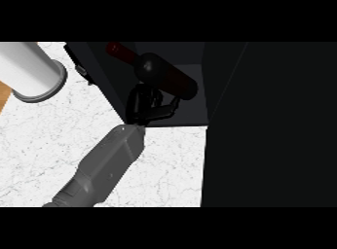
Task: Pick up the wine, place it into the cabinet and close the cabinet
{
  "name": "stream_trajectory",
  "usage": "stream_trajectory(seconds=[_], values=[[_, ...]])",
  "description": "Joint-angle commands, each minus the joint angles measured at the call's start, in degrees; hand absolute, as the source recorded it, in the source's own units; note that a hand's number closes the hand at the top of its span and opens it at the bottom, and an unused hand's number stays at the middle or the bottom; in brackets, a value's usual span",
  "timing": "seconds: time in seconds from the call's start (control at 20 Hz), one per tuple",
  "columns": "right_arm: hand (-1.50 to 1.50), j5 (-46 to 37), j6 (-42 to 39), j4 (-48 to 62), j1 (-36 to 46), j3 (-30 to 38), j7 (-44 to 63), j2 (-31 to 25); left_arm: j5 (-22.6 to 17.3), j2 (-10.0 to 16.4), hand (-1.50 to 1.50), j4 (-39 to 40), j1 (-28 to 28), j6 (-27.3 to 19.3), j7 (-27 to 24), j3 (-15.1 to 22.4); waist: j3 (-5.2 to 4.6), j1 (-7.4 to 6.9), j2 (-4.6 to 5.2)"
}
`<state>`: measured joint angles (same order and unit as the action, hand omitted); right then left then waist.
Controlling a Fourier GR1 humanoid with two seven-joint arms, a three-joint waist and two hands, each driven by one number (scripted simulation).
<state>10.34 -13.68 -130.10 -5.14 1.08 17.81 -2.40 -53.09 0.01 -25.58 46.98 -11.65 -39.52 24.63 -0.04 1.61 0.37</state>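
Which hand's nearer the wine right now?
Left. The left hand reaches into the cabinet, right at the wine. The right hand isn't in view.

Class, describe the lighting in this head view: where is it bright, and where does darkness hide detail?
Head view: the marble counter and white cylinder are bright, without glare; inside the cabinet lies deep shadow, so the dark red wine bottle barely shows and the black left hand blends into it; the view's right side is featureless black.
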Motion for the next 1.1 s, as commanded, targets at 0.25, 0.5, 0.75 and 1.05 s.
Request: stream_trajectory(seconds=[0.25,0.5,0.75,1.05], values=[[-1.5,-1.22,-1.11,-1.83,-4.17,-1.43,-2.55,0.98,-4.39,-0.01,1.5,0.22,3.2,-2.57,0.3,2.24,0.01,0.9,0.01],[-1.5,-0.46,-2.27,-1.53,-3.63,-1.81,-2.46,0.24,-3.27,-0.01,1.5,12.82,9.77,-0.65,2.18,-1.74,-0.01,1.84,0.58],[-1.5,0.86,-2.09,1.79,0.43,0.18,-2.3,-0.53,-4.11,-0.01,1.5,13.39,7.07,-0.12,-0.15,-0.42,-0.01,1.43,0.62],[-1.5,-2.52,1.15,1.7,2.93,-2.49,0.14,1.39,-5.37,-0.01,1.5,13.66,6.35,-0.23,-4.48,-1.85,-0.06,1.59,0.64]])
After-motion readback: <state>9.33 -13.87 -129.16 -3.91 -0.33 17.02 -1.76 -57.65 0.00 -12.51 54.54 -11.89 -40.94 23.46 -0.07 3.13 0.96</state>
